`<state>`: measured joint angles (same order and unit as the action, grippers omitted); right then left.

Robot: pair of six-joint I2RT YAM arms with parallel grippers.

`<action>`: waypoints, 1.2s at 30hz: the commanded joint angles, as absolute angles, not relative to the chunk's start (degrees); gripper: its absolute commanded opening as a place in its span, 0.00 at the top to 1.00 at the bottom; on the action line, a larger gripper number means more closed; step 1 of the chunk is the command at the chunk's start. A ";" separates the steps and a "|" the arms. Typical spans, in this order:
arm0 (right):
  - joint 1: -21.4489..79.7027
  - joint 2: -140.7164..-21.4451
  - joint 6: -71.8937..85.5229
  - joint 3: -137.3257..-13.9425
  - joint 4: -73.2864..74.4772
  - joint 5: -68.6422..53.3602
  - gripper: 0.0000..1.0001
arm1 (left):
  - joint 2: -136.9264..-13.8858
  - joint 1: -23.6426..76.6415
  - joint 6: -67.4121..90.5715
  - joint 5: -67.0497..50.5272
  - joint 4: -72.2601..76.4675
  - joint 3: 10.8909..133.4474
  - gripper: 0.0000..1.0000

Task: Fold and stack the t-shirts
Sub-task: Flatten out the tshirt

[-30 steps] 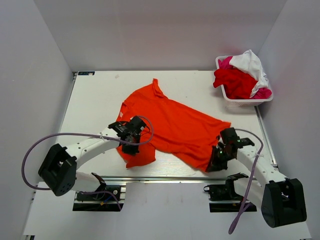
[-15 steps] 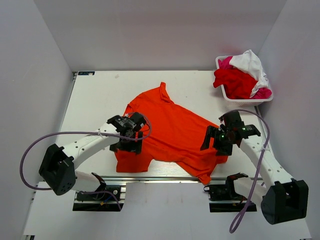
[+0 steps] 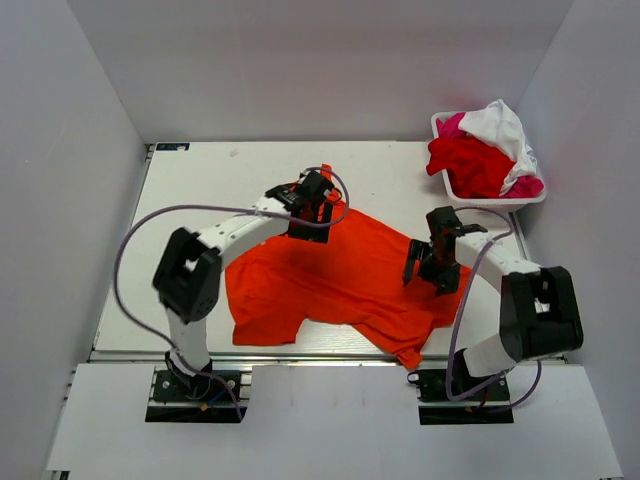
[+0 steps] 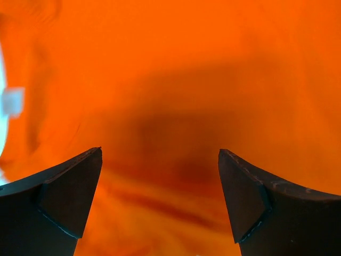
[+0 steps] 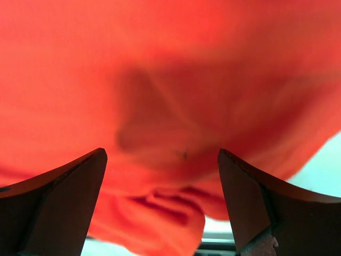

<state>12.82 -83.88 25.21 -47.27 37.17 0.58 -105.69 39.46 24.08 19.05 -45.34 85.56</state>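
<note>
A bright orange t-shirt [image 3: 340,280] lies spread and wrinkled across the white table [image 3: 200,190], its near corner reaching the front edge. My left gripper [image 3: 310,208] hovers over the shirt's far collar end, open. Orange cloth [image 4: 176,96] fills the left wrist view and nothing sits between the gripper [image 4: 160,151] fingers. My right gripper [image 3: 430,268] is open over the shirt's right edge. In the right wrist view, rumpled orange cloth [image 5: 160,106] lies below the gripper [image 5: 161,151]. Red [image 3: 470,165], pink [image 3: 452,126] and white [image 3: 497,122] t-shirts are heaped in a basket.
The white basket [image 3: 495,206] stands at the table's back right corner, close to the right wall. A metal rail [image 3: 300,353] runs along the table's near edge. White walls enclose the left, back and right sides.
Both grippers, shut on the shirt's near corners a second ago, have opened and let go. The left arm swung far back to the collar; the right moved back along the right edge.
</note>
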 commanded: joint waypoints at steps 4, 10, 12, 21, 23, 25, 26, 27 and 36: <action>12.74 -91.57 23.82 -54.04 29.63 3.87 0.10 | -119.24 34.91 19.69 15.12 -40.44 95.79 0.00; 12.74 -99.48 21.36 -60.36 23.48 0.81 0.10 | -127.43 31.21 19.07 13.18 -39.37 100.19 0.00; 12.83 -101.42 20.13 -62.48 22.07 -2.17 0.10 | -129.36 29.62 19.07 13.18 -40.17 100.20 0.00; 13.36 -116.16 16.61 -80.14 15.64 -13.79 0.10 | -133.94 19.52 20.56 16.52 -43.59 100.20 0.00; 13.62 -118.55 16.35 -85.33 15.82 -17.30 0.10 | -133.95 16.46 21.27 17.23 -44.12 99.67 0.00; 14.50 -119.79 15.39 -88.57 16.17 -19.67 0.10 | -133.95 14.77 21.27 17.23 -44.12 99.14 0.00; 14.68 -119.79 14.42 -90.07 16.61 -20.38 0.10 | -133.95 13.98 21.27 17.84 -44.12 99.14 0.00; 15.29 -118.92 13.20 -90.61 16.52 -20.48 0.10 | -133.42 12.84 21.27 18.45 -44.12 100.36 0.00; 15.47 -101.89 7.12 -81.15 11.51 -20.57 0.10 | -131.14 12.21 17.85 16.20 -46.94 114.78 0.00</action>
